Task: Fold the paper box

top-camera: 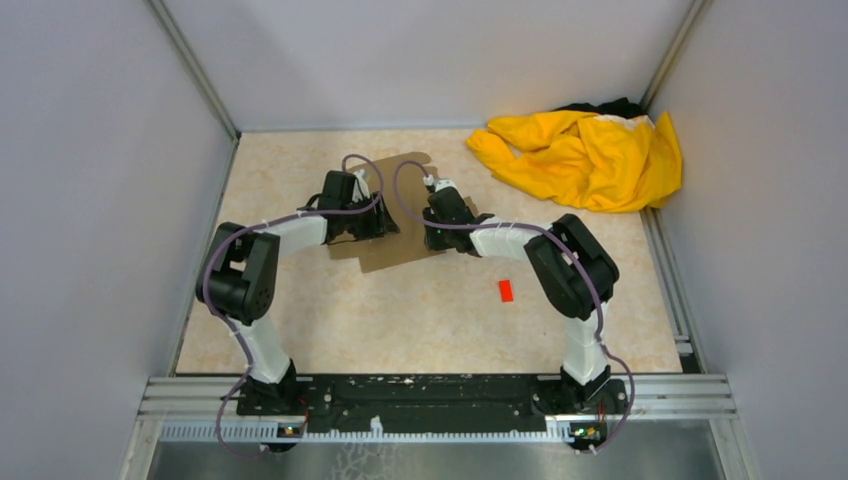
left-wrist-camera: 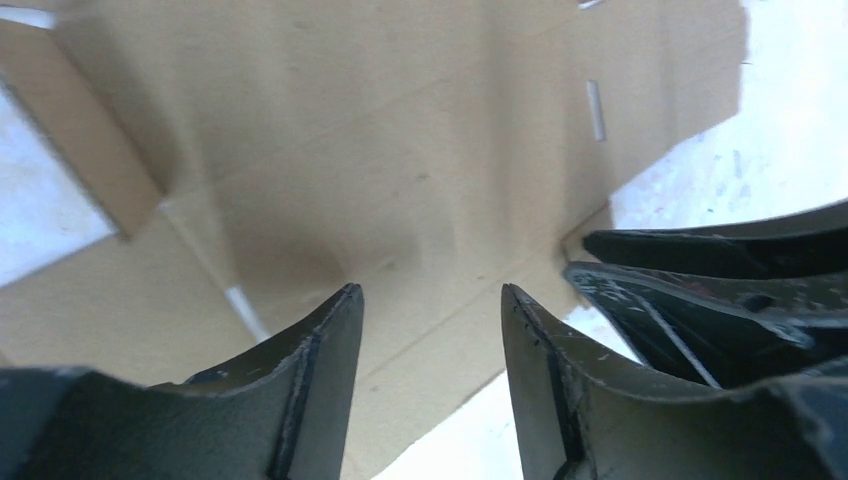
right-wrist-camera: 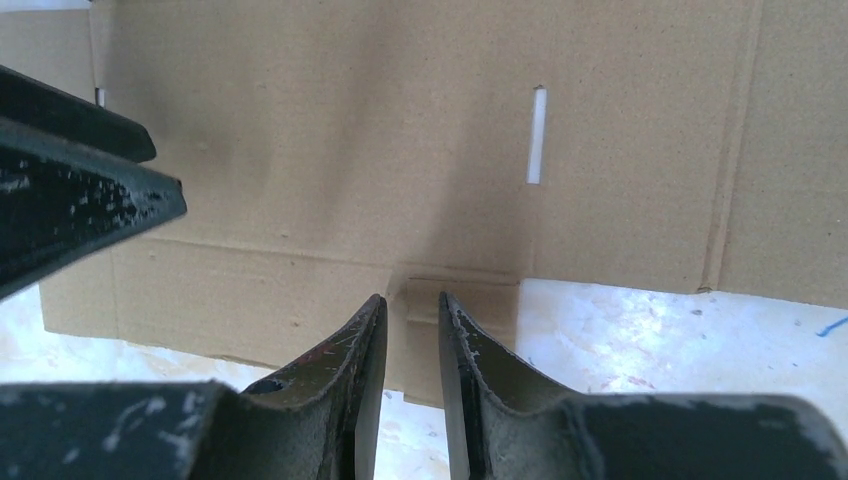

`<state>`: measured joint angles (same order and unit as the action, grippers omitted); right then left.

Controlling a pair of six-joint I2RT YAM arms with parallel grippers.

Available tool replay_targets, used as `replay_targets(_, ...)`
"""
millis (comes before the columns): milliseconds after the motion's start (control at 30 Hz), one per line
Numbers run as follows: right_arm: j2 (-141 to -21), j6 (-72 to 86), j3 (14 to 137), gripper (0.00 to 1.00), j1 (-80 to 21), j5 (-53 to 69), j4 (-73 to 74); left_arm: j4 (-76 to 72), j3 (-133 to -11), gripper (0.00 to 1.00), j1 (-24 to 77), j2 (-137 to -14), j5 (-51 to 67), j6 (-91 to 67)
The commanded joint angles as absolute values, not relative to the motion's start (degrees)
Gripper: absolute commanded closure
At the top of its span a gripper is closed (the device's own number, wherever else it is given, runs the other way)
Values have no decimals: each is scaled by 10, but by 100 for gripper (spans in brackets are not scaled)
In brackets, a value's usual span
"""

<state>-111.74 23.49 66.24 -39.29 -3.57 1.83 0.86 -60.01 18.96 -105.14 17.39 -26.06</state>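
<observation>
The paper box [top-camera: 400, 252] is a flat brown cardboard sheet with creases, lying on the table between my two arms. My left gripper [top-camera: 385, 222] hovers low over it, open, with bare cardboard [left-wrist-camera: 400, 150] showing between its fingers [left-wrist-camera: 330, 340]. My right gripper [top-camera: 428, 222] faces the left one from the right. Its jaws stand only a narrow gap apart, tips [right-wrist-camera: 412, 297] over a small tab [right-wrist-camera: 470, 300] on the sheet's near edge [right-wrist-camera: 350, 130]. Nothing sits between them. Each wrist view shows the other gripper at its side.
A crumpled yellow cloth [top-camera: 585, 155] lies in the far right corner. A tiny red block [top-camera: 505, 290] sits on the table to the right of the sheet. A narrow slot [right-wrist-camera: 537, 135] is cut in the cardboard. Grey walls close in three sides.
</observation>
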Motion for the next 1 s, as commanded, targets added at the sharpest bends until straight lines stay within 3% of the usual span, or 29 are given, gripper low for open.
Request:
replay_targets(0, -1206, 256, 615, 74, -412, 18, 167, -30, -582, 39, 191, -998, 220, -260)
replay_targets(333, -1209, 260, 614, 74, -412, 25, 162, 13, -545, 36, 190, -890, 150, -292)
replay_targets(567, -1197, 261, 611, 74, -411, 25, 163, 56, -457, 62, 178, -835, 63, -354)
replay_targets(900, -1182, 262, 590, 74, -405, 30, 151, 26, -369, 86, 135, -777, 44, -381)
replay_targets(967, -1182, 262, 589, 74, -405, 32, 150, 32, -362, 97, 132, -772, 27, -383)
